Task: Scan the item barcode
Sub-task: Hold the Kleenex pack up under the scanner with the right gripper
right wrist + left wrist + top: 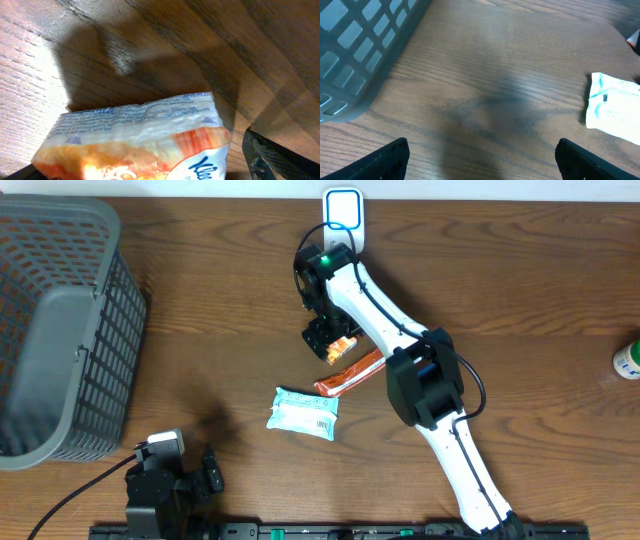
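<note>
My right fingers (280, 159): spread wide, with nothing clamped. One dark finger shows at the lower right of the wrist view, and the orange packet (140, 137) lies just below and between them.
Orange packet (352, 372): flat on the table (530, 290) near the middle of the overhead view, and not lifted. My right arm reaches over its upper left end. I cannot tell whether a finger already touches the wrapper.
My left fingers (390, 160): wide apart and empty, raised at the bottom left of the overhead view, over bare wood.
White packet (303, 412): on the table just left of and below the orange one, untouched. It shows at the right edge of my left wrist view.
White device (343, 208): at the top centre of the overhead view, with a blue ring on it. I take it for the scanner. It is well apart from both packets.
Barcode: small print runs along the packet's near edge, but I see no bars from here.
Done: at most the reach, as I judge it.
Left: close on the packet, lift it, turn the code out and show it to the device. Nearly all of the task, I think.
</note>
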You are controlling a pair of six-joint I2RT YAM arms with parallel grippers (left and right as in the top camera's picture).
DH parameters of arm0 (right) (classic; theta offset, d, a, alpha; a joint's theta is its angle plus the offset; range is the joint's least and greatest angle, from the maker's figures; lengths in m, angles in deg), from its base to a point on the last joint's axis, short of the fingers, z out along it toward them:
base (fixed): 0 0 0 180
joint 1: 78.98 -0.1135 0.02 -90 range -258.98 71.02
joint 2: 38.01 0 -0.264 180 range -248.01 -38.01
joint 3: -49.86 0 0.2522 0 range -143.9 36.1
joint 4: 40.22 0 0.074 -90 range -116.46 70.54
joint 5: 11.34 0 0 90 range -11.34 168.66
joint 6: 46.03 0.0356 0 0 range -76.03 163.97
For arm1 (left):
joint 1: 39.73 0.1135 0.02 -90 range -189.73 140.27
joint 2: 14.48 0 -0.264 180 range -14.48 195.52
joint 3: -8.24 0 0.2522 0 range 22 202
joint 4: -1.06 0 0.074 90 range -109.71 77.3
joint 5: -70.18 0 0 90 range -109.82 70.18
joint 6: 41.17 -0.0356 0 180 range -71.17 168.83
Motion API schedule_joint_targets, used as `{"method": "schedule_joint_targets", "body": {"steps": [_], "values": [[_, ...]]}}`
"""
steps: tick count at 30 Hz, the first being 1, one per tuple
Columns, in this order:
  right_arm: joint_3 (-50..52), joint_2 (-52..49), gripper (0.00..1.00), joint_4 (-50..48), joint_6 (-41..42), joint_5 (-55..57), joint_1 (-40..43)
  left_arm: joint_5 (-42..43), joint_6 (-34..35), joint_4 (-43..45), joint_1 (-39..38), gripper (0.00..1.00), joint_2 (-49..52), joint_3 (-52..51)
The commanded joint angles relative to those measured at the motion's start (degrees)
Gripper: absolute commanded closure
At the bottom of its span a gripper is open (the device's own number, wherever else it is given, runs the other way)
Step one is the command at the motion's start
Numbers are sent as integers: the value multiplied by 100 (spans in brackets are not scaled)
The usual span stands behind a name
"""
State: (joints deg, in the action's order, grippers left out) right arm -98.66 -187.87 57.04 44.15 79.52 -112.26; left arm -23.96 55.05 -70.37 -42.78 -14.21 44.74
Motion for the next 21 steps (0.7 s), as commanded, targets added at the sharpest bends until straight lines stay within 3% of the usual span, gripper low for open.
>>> {"method": "schedule_joint_targets", "body": {"steps": [1,4,6,13,14,18,21], "values": [[275,-400,6,-256,-22,-245,-105,55,52,-33,11,6,4,-4],[275,-400,9,-431,-2,-245,-118,55,55,-33,9,6,4,-4],[275,-400,1,-586,-4,-245,-122,55,52,-33,9,6,4,-4],[275,-400,1,-730,-2,-225,-131,55,52,-33,9,6,4,-4],[278,-400,3,-713,0,-225,-133,55,52,-33,9,6,4,-4],[278,-402,26,-568,74,-251,-133,55,52,-33,9,6,4,-4],[278,-400,32,-398,225,-249,-133,55,52,-33,9,6,4,-4]]}}
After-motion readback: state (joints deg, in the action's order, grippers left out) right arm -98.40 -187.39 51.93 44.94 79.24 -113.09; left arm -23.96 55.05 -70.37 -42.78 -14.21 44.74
